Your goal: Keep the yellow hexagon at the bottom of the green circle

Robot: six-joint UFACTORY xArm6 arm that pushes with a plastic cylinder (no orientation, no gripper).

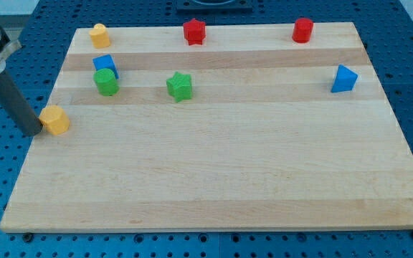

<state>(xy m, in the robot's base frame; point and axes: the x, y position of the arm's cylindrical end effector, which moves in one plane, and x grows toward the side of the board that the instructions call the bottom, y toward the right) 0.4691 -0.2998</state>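
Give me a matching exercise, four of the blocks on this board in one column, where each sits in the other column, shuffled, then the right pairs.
Blocks:
1. yellow hexagon
2. green circle
3. green star
4. blue triangle

Places:
A. near the view's right edge
B. at the left edge, touching my tip
C. just below the blue cube
D. top middle, below the red star

Pairs: 1-B, 2-C, 3-D, 4-A

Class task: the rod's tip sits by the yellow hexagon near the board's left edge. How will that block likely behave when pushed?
The yellow hexagon looks squat and flat-based, so it probably slides, not tips. On the smooth wooden board it should glide easily. With my tip at its left side, an off-centre push may turn it.
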